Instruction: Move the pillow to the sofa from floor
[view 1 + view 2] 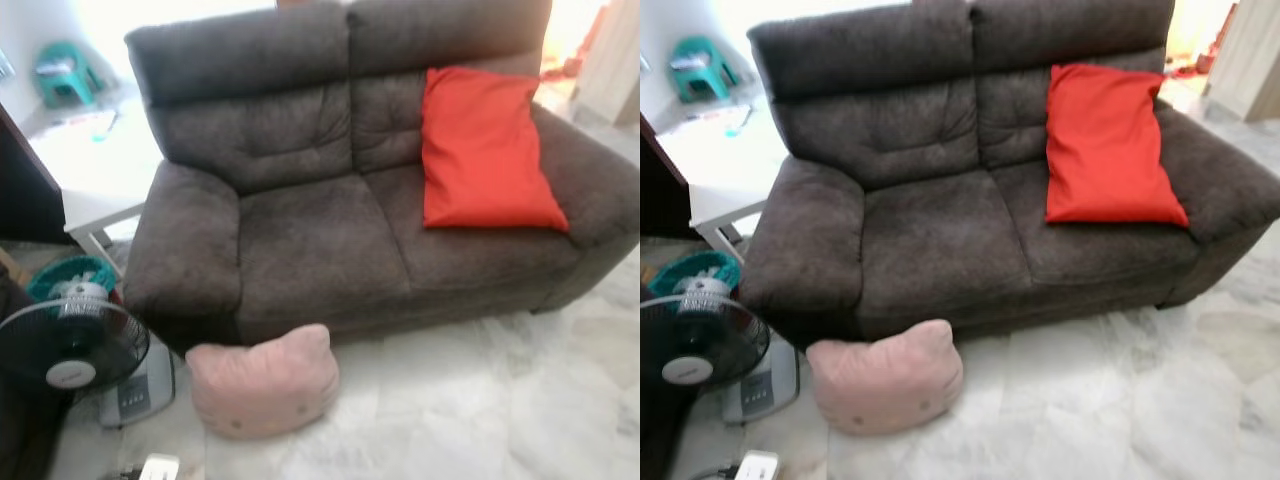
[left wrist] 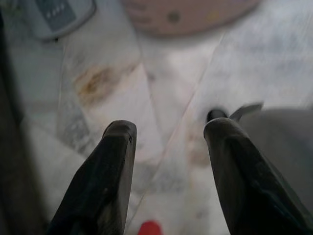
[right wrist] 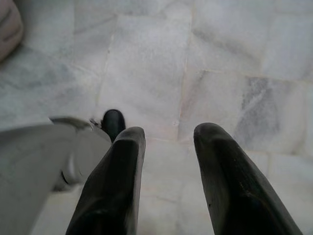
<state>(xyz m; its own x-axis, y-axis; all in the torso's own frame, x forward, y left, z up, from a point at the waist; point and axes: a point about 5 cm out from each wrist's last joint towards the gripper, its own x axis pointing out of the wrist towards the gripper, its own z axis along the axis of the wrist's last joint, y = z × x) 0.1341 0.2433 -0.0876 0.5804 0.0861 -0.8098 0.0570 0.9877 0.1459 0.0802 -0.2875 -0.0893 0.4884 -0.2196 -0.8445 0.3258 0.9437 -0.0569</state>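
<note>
A pink cat-shaped pillow lies on the marble floor, leaning against the front of the dark brown two-seat sofa. Its edge also appears as the pink pillow in the left wrist view, some way beyond my left gripper, which hangs open over bare tiles. My right gripper is open too, above the floor, with a corner of the pillow off to one side. A red cushion rests upright on the sofa's right seat.
A black standing fan and a grey device sit on the floor left of the pillow. A white table stands beside the sofa's left arm. Open marble floor stretches to the right.
</note>
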